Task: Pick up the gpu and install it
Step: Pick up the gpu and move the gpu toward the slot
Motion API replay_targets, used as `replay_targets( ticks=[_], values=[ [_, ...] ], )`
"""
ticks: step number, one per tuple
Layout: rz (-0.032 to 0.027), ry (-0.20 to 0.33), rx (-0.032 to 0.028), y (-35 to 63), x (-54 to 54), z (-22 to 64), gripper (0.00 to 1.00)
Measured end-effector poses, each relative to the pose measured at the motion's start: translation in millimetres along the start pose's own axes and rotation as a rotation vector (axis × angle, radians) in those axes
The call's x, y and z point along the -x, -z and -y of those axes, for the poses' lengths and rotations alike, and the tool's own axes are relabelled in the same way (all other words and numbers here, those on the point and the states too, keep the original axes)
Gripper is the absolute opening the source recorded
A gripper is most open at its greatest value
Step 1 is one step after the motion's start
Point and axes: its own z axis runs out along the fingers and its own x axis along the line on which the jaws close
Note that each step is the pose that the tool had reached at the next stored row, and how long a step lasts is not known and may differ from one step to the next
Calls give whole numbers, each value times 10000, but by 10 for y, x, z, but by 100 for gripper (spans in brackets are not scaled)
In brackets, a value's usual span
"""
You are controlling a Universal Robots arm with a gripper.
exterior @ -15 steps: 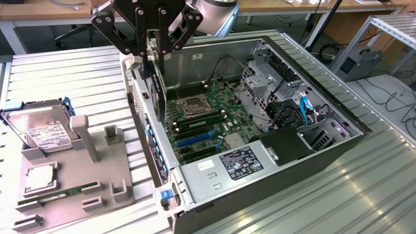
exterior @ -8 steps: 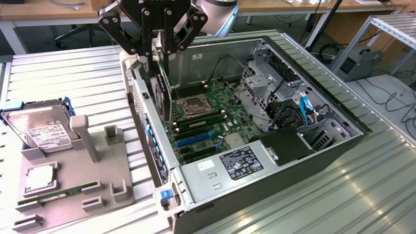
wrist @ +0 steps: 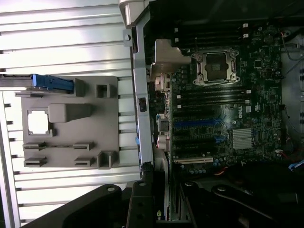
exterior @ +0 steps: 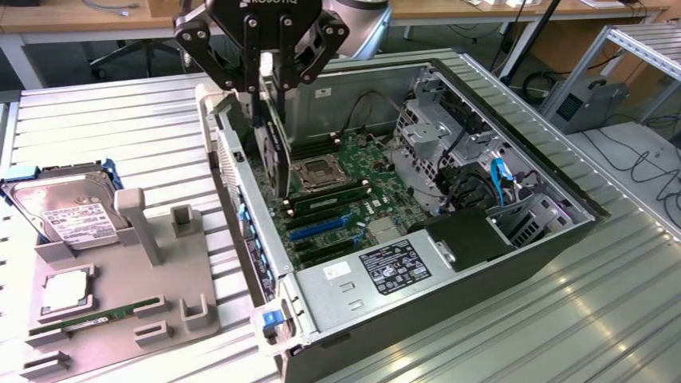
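While hanging over the case [exterior: 447, 311], hand [exterior: 263, 80]: is gripping the gpu [exterior: 277, 152] upright, its lower end dipping inside the case.
Exterior view: is showing a hard drive [exterior: 69, 211] lying beside the case.
Case: is holding the motherboard [wrist: 223, 118].

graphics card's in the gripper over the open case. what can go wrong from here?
1. The graphics card hangs close to the case's rear wall; its bracket may snag there.
2. Its lower edge sits near the open processor socket, not over the blue slot; lowering here might strike the socket or miss the slot.
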Motion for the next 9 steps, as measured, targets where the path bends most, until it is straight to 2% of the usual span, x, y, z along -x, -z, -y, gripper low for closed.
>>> replay_targets(
  ticks=[9],
  values=[
    [1,0,-10,-34,86,-7,26]
  ],
)
